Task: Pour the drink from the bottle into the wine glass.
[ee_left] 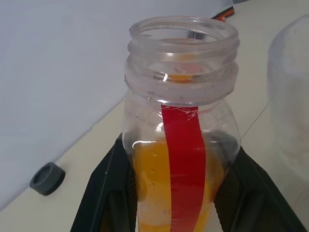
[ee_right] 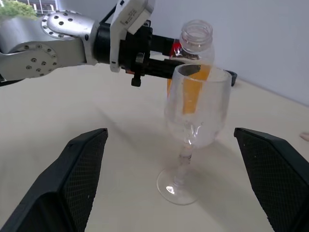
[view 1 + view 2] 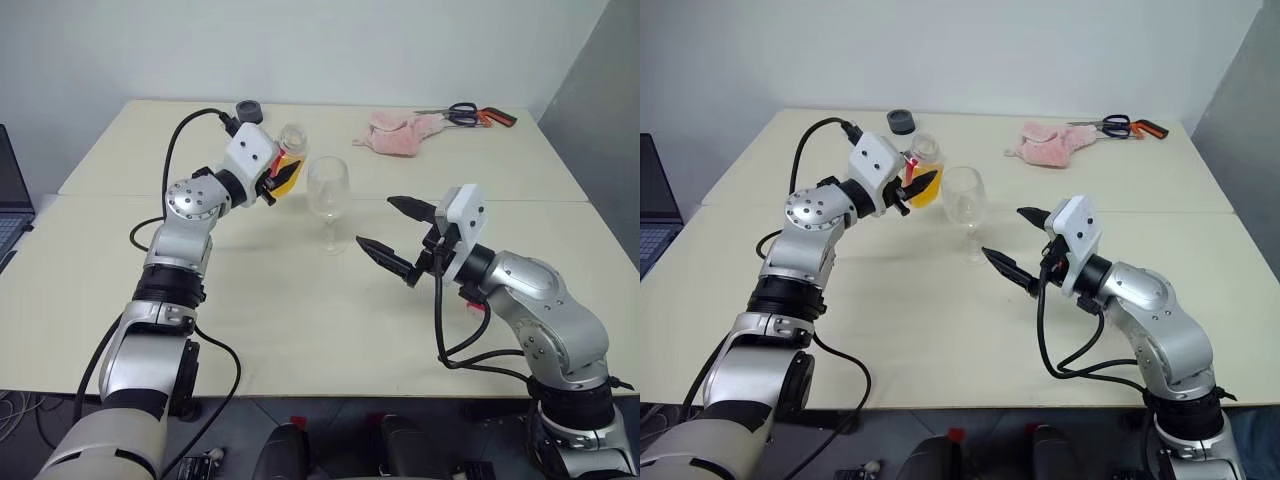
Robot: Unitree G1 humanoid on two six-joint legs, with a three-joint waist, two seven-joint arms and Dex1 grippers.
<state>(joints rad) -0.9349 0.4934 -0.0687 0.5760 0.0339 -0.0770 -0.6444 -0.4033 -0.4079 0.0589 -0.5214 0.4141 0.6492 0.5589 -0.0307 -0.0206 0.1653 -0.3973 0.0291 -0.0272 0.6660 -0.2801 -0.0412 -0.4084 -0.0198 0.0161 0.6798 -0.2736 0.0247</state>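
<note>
The left hand (image 3: 277,180) is closed on the bottle (image 3: 288,162), with one black finger on each side of the lower body. It holds the bottle in the air above the table (image 3: 300,330), leaning a little so that its open mouth is the part nearest to the wine glass (image 3: 328,190). The cap is off. A dark round cap (image 3: 248,110) lies on the table farther back, behind the left hand.

The glass stands upright on its foot, just beside the bottle, on the side toward the right arm. Bottle and glass are close, but I cannot tell whether they touch. The long axis of the bottle is closer to upright than to level, so the pour has not begun in my judgement. The mouth must first come over the rim of the glass, and then the bottle must tilt much more toward it.

The right hand (image 3: 398,238) is wide open and holds nothing. It is well above the table to the right of the glass, with its fingers pointing at it; in the right wrist view the stem stands between the two fingers, farther ahead.

The drink (image 1: 154,188) is orange-yellow and fills only the lower part of the clear bottle, which has a red label stripe (image 1: 183,154). The glass is clear and looks empty.
</note>
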